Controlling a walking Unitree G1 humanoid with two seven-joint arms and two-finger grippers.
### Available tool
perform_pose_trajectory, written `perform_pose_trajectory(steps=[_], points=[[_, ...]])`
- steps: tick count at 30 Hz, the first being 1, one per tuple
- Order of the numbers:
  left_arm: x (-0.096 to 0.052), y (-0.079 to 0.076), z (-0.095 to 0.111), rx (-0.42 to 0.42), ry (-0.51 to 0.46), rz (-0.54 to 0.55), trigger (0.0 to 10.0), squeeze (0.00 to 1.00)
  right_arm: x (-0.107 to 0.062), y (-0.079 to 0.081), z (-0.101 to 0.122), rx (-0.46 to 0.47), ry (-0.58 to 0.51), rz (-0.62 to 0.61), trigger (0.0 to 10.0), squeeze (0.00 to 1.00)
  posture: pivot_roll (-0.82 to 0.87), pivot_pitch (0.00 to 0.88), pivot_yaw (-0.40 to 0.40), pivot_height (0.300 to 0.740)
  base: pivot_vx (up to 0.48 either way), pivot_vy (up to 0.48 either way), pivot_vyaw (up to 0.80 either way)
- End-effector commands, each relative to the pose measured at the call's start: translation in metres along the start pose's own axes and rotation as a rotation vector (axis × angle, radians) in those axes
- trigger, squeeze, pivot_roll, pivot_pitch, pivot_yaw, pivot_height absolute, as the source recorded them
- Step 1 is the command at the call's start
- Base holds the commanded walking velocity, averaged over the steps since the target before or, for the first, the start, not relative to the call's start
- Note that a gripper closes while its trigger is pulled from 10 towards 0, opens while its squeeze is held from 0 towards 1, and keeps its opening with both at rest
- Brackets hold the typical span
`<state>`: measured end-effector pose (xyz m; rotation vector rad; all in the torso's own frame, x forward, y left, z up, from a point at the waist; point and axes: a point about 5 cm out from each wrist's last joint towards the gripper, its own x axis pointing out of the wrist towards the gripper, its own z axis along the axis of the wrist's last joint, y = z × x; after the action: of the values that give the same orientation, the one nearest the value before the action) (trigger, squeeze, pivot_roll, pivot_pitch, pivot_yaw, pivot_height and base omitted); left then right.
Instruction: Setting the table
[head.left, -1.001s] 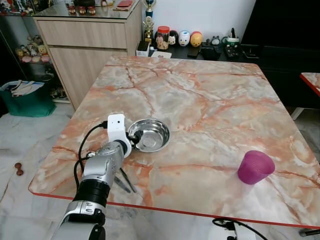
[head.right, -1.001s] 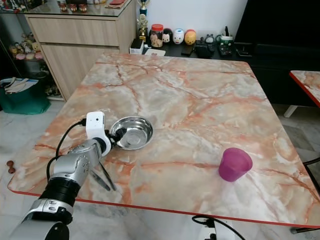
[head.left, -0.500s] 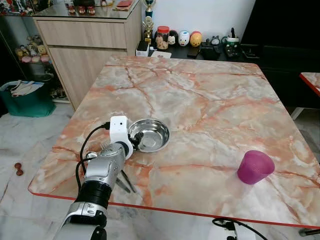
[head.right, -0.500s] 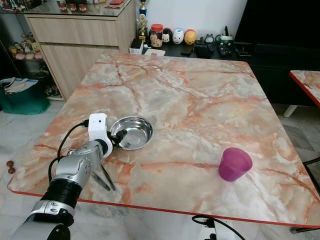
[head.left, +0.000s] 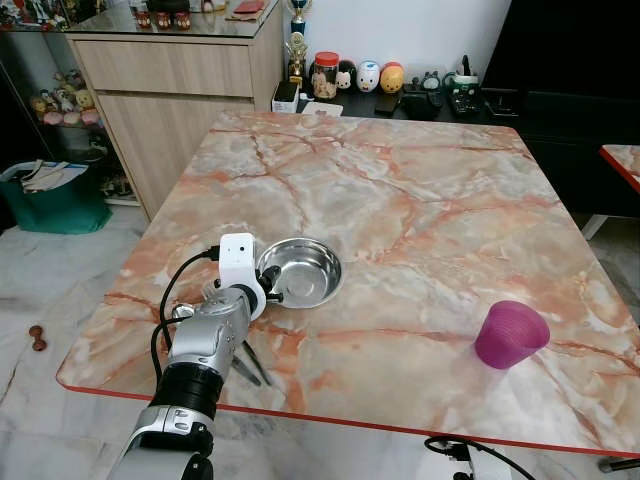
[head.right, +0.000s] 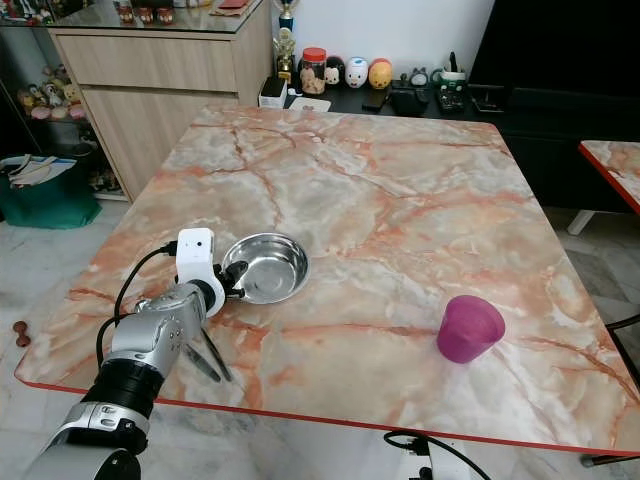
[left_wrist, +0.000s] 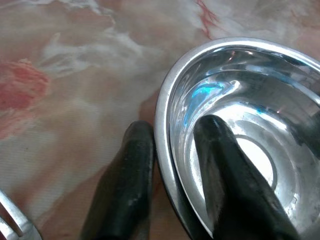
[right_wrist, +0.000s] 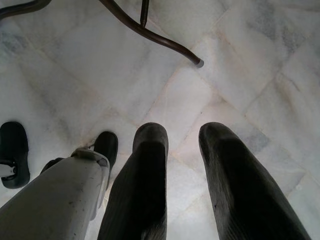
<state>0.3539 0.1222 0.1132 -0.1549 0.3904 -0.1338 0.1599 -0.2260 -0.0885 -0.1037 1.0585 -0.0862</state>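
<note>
Marble in peach and grey, veined with orange and edged in red, covers the big square counter (head.left: 420, 210) that takes up most of the scene. Behind its far left corner stands a wooden cabinet (head.left: 170, 90) with a glass top, and along the far wall a low dark shelf (head.left: 400, 100) carries a jar and a row of small round figurines. A green basket (head.left: 55, 200) of papers sits on the white tiled floor (head.left: 60, 290) to the left.

On the counter, the left arm (head.left: 205, 350) reaches up from the near left edge, silver with a white camera block at its wrist. Its left tool (left_wrist: 172, 145) straddles the near left rim of a steel bowl (head.left: 300, 271): one black finger (left_wrist: 227, 175) lies inside the bowl, the other is just outside the wall, and the rim is between them with a gap left. The bowl sits flat on the marble in the near left part of the counter, empty and shiny.

A purple cup (head.left: 511, 334) stands upright near the right front edge, well apart from the bowl. A fork (head.left: 250, 362) lies on the counter just beside the left arm, close to the near edge.

The right tool (right_wrist: 182, 145) hangs low over the floor tiles with its two fingers parted and nothing between them.
</note>
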Motion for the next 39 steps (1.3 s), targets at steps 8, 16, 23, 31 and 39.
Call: perform_pose_trajectory(steps=[8, 16, 23, 31, 39], points=[[-0.002, 0.001, 0.003, -0.001, -0.016, -0.001, 0.0, 0.00, 0.000, -0.004, 0.001, -0.002, -0.006, -0.009, 10.0, 0.00, 0.10, 0.000, -0.043, 0.740, 0.000, 0.000, 0.00], [-0.004, 0.000, 0.002, -0.007, -0.021, -0.009, 0.0, 0.00, -0.001, -0.005, 0.000, -0.007, -0.004, -0.009, 10.0, 0.00, 0.10, 0.000, -0.050, 0.740, 0.000, 0.000, 0.00], [-0.007, -0.001, 0.004, -0.034, -0.062, -0.050, 0.0, 0.00, -0.001, -0.005, -0.001, -0.009, -0.003, -0.009, 10.0, 0.00, 0.10, 0.000, -0.050, 0.740, 0.000, 0.000, 0.00], [-0.026, -0.007, 0.029, -0.136, -0.342, -0.167, 10.0, 0.00, 0.000, -0.004, 0.001, 0.005, -0.015, -0.011, 10.0, 0.00, 0.11, 0.000, -0.043, 0.740, 0.000, 0.000, 0.00], [-0.040, -0.001, 0.035, -0.127, -0.463, -0.153, 10.0, 0.00, 0.000, -0.003, 0.001, 0.012, -0.021, -0.012, 10.0, 0.00, 0.11, 0.000, -0.041, 0.740, 0.000, 0.000, 0.00]])
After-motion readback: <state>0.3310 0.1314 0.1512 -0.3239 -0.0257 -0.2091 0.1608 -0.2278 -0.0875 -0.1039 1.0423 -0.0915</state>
